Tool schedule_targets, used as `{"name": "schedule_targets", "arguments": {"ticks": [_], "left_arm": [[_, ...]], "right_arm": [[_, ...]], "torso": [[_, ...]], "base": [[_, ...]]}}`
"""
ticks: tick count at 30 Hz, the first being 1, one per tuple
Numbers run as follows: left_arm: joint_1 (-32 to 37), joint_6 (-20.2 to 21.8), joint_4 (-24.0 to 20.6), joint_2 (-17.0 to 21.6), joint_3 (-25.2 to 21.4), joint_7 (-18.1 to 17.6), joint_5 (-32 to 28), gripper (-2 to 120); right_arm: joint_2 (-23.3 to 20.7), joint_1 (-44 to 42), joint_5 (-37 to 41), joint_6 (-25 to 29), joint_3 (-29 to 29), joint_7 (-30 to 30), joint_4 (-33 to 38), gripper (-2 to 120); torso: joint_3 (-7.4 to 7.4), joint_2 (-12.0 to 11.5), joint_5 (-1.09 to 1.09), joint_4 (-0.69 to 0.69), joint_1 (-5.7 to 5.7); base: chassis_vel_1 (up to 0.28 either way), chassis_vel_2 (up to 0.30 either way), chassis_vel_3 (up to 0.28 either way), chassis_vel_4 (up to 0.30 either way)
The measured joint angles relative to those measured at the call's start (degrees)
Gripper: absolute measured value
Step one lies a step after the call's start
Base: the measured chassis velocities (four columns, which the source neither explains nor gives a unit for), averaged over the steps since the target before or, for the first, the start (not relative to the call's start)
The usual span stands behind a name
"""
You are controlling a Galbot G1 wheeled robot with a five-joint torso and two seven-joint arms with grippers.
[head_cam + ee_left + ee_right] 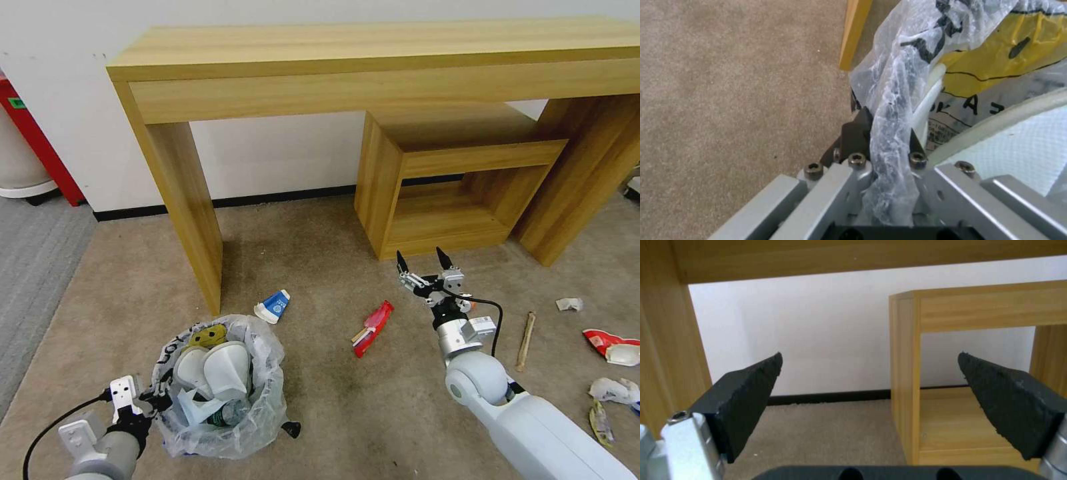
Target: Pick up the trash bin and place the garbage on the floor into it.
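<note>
Two slippers (213,367) hide trash bin (220,427) contents; left gripper (887,133) clamps its rim, right gripper (424,261) open, empty.

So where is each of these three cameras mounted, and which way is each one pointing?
Head view: on the robot's head, looking down at the floor and wooden desk; both arms show.
Left wrist view: on the left arm, looking along the left end effector, shut on the trash bin rim.
Right wrist view: on the right arm, facing the wall under the desk between the open right end effector fingers.
All share the beige carpet; head and left wrist views share the bin.
</note>
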Motion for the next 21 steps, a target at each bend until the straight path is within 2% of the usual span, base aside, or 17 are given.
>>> {"name": "schedule_targets", "arguments": {"ticks": [21], "left_arm": [[0.2, 0.5, -0.4, -1.8, -0.5, -0.1, -0.3, 1]], "right_arm": [[0.6, 2.3, 0.1, 0.1, -2.6, -0.5, -2.6, 100]], "torso": [[0.00, 0.0, 0.01, -0.01, 0.00]], "base": [[0.000, 0.000, 0.000, 0.000]]}}
